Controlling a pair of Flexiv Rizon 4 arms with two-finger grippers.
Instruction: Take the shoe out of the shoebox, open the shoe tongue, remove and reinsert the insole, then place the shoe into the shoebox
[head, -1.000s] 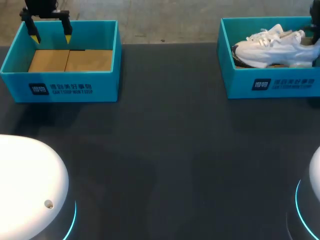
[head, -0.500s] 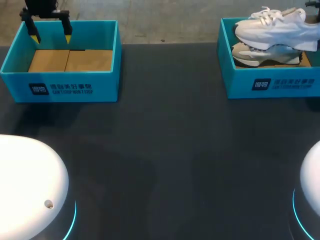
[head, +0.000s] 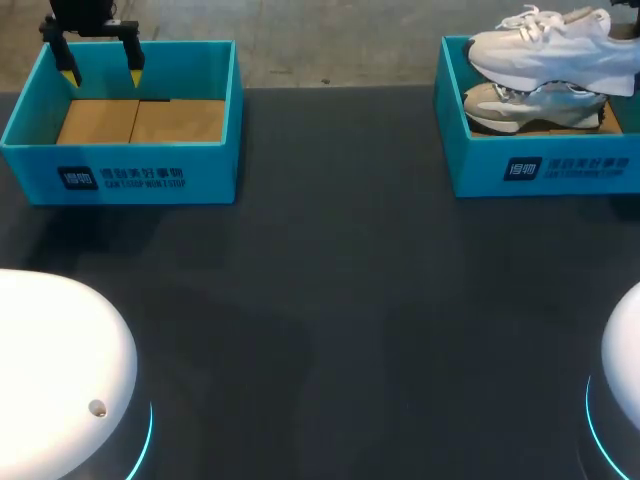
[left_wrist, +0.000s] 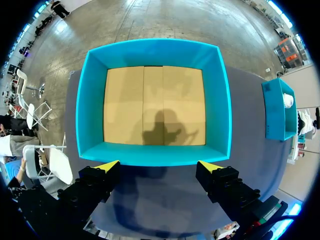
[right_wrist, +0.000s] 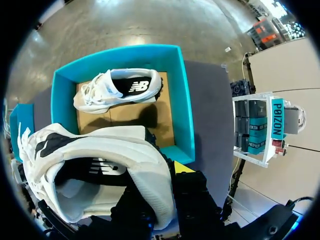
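Right gripper (right_wrist: 161, 176) is clenched on the heel of the white shoe (right_wrist: 100, 165). The heel wall is pinched between its two fingers, and I can see only one yellow tip, on the outer side. My left gripper (head: 101, 75) is released, with its fingers spread wide, and hangs at the upper left of the head frame over the far wall of the left shoebox (head: 210, 170).

Under everything I have the dark counter (head: 340, 280), running the full width of the frame. On it stand two teal boxes, well apart: the left shoebox at the upper left and the right shoebox (head: 480, 170) at the upper right, both open-topped. From the left wrist camera, the left gripper (left_wrist: 158, 166) has its two tips just outside the nearest wall of the left shoebox (left_wrist: 90, 110). The box's tan cardboard floor (left_wrist: 125, 105) carries the gripper's shadow.

At the upper right of the head frame the white shoe (head: 550, 45) hangs in the air above the right shoebox, toe pointing left, laces up. Beneath it the other shoe (head: 520, 108) lies inside that box. The right wrist camera shows the other shoe (right_wrist: 120, 90) lying on the box's cardboard bottom, ahead of the gripper and apart from the held one, inside the teal walls (right_wrist: 182, 100).
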